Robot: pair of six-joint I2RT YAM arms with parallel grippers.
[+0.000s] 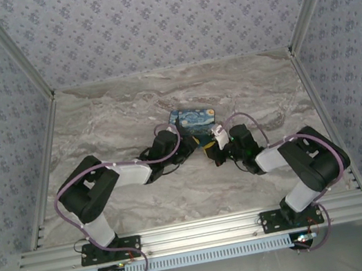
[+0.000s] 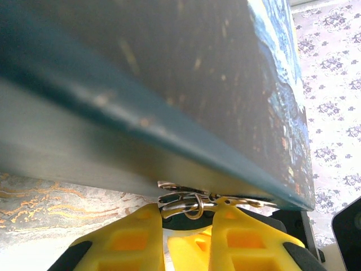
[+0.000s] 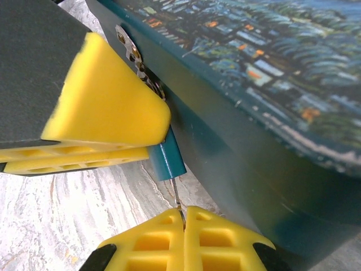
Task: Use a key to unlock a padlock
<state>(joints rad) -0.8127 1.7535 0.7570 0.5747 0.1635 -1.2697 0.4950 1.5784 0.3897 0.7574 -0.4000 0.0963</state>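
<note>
The padlock point(image 3: 166, 161) is a tiny blue body hanging at the front wall of the blue starry-night box point(image 3: 271, 84), beside the box's silvery hasp point(image 3: 127, 46). One yellow finger of my left gripper point(image 3: 107, 101) covers its upper part. The key point(image 3: 177, 195), a thin metal blade, runs from the padlock's lower end down into my right gripper point(image 3: 183, 211), which is shut on it. In the left wrist view my left gripper point(image 2: 189, 208) clamps silvery metal loops point(image 2: 186, 200) right under the box point(image 2: 169, 84). From above, the left gripper point(image 1: 187, 150) and right gripper point(image 1: 210, 150) meet in front of the box point(image 1: 192, 119).
The box lies on a marble-patterned table point(image 1: 127, 110) near its middle. Patterned walls and aluminium rails point(image 1: 198, 234) enclose the table. Both arms reach inward, close together, with open marble surface on either side and behind the box.
</note>
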